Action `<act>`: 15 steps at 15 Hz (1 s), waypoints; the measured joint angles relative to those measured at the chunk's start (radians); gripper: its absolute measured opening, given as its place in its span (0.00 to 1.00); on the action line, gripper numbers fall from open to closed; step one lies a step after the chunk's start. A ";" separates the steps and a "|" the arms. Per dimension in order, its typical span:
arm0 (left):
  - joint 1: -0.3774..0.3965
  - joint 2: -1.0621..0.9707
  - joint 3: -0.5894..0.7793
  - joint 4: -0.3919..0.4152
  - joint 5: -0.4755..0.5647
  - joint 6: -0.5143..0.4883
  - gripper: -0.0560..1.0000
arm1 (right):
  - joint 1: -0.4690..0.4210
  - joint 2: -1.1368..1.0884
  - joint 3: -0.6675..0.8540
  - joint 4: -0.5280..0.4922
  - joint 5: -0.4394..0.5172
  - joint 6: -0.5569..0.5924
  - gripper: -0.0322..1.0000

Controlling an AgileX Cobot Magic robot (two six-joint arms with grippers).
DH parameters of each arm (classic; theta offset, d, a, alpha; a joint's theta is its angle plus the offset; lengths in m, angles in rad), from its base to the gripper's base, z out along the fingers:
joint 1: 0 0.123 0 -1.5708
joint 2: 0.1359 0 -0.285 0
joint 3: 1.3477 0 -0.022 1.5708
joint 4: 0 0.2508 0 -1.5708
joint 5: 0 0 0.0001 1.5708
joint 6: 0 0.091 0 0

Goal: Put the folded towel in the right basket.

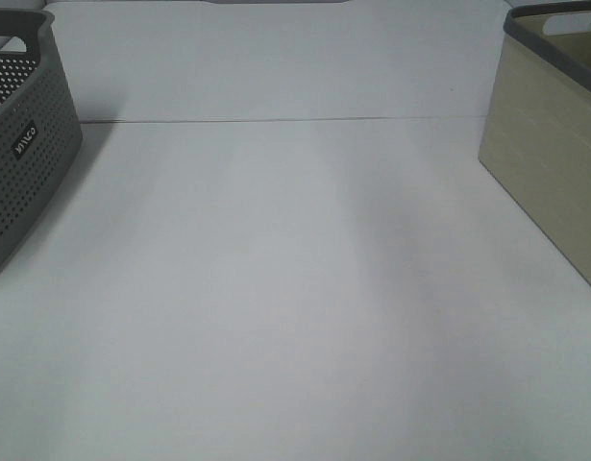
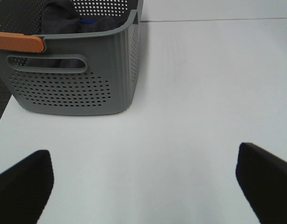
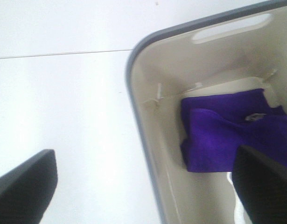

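Note:
The beige right basket point(image 1: 550, 144) stands at the right edge of the table; in the right wrist view its grey rim point(image 3: 143, 121) shows from above. A folded purple towel point(image 3: 222, 135) lies on the basket's floor. My right gripper point(image 3: 143, 186) is open and empty, its fingers apart, one over the table and one over the basket. My left gripper point(image 2: 143, 186) is open and empty above the white table, near the grey perforated left basket point(image 2: 73, 84). Neither gripper shows in the exterior high view.
The grey left basket point(image 1: 21, 144) sits at the table's left edge and holds dark cloth point(image 2: 64, 21); it has an orange handle piece point(image 2: 19, 42). A seam line point(image 1: 295, 120) crosses the white table at the back.

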 joint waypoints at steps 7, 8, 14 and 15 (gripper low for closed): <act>0.000 0.000 0.000 0.002 0.000 0.000 0.99 | 0.066 -0.012 0.000 0.004 0.001 0.052 0.98; 0.000 0.000 0.000 0.002 0.000 0.000 0.99 | 0.066 -0.017 0.000 0.003 0.007 0.052 0.98; 0.000 0.000 0.000 0.002 0.000 0.000 0.99 | 0.066 -0.020 0.000 0.003 0.009 0.050 0.98; 0.000 0.000 0.000 0.002 0.000 0.000 0.99 | 0.066 -0.020 0.000 0.003 0.009 0.050 0.98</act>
